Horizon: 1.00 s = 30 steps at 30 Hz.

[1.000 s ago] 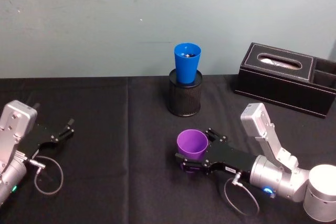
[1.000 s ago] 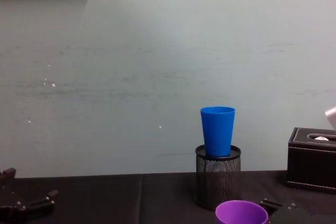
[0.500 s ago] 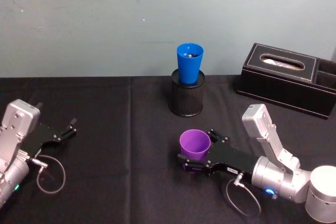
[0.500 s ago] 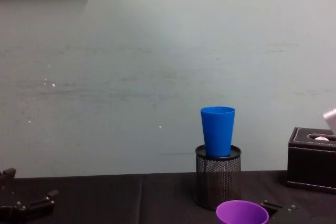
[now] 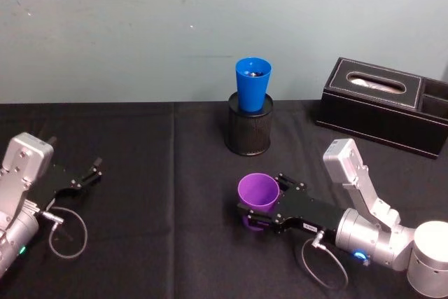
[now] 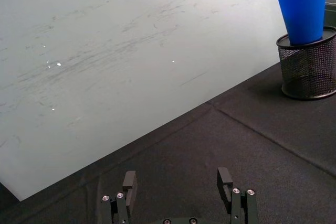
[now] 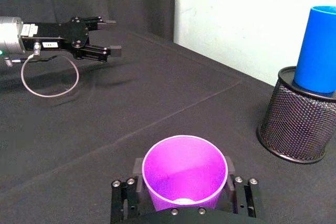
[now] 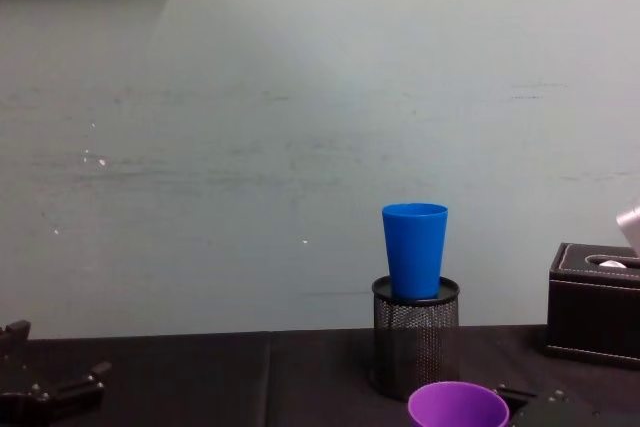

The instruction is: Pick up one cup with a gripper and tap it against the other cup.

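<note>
right end effector [image 5: 254, 216] closing on purple cup [image 5: 257, 190] low on sides, upright; blue cup [image 5: 252, 87] apart. left end effector [image 5: 89, 175] released.

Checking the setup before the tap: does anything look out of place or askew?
One oddity: the blue cup stands upright on top of the black mesh holder, not on the table. The purple cup is upright between the right end effector's closing fingers.

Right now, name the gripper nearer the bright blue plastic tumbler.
Right. The right gripper, closing on the purple plastic tumbler, sits just in front of the bright blue plastic tumbler; the left gripper lies far to its left.
</note>
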Motion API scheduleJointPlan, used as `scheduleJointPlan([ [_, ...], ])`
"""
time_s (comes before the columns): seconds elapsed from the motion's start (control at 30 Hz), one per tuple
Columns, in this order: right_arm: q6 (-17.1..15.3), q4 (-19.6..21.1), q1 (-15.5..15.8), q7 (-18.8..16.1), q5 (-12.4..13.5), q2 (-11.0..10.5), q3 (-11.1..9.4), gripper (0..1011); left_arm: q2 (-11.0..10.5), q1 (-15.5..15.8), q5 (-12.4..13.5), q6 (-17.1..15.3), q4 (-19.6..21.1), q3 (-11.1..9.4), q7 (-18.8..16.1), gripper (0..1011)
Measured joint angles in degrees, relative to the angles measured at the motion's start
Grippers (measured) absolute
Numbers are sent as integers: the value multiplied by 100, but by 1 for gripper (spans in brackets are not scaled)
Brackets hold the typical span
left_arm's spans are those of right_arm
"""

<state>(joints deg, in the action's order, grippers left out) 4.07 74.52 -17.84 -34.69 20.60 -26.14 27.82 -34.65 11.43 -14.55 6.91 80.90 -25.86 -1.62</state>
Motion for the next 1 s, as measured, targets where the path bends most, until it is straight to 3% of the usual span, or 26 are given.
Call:
scheduleJointPlan([
  [0.1, 1, 1, 0, 0, 1, 0, 0, 816, 0, 0, 0, 0, 0, 0, 0, 1000],
  [0.33, 3, 2, 0, 0, 4, 0, 1, 761, 0, 0, 0, 0, 0, 0, 0, 1000],
  [1.0, 4, 2, 0, 0, 9, 0, 1, 734, 0, 0, 0, 0, 0, 0, 0, 1000],
])
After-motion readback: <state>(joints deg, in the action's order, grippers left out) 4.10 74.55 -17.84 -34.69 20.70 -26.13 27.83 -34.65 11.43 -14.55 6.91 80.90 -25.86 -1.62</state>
